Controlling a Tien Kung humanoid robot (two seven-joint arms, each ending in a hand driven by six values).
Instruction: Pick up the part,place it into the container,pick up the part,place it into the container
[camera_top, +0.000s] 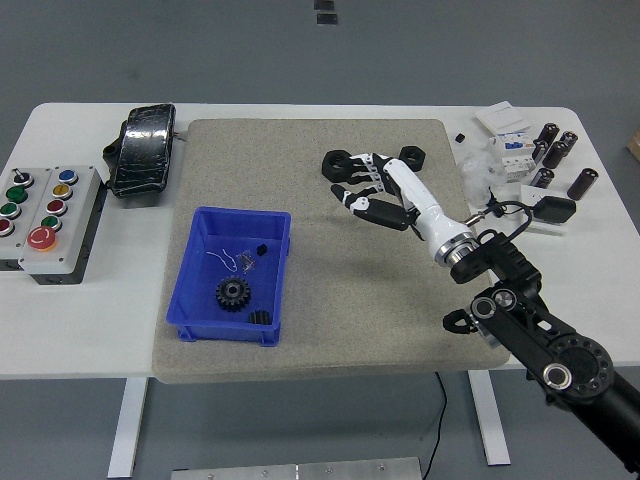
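On the grey mat (400, 300) covering the white table (80, 330), the blue container (200, 300) near the mat's left edge already holds two gears (232, 293). My right hand (372, 190), fingers spread and empty, is moving well above the mat in front of the left black nut (338, 164), with a second nut (412, 157) close behind. Risk: a fingertip contacting the nut off-centre would likely push it away instead of capturing it.

We note a white rectangular worktop with rounded corners (300, 360), standing on white metal legs (128, 425). Beneath and beyond it lies a smooth grey floor (300, 50), evenly lit, without hard shadows. A pale metal plate (300, 468) sits on the floor at the near edge. Small dark floor markings (325, 10) appear far off.
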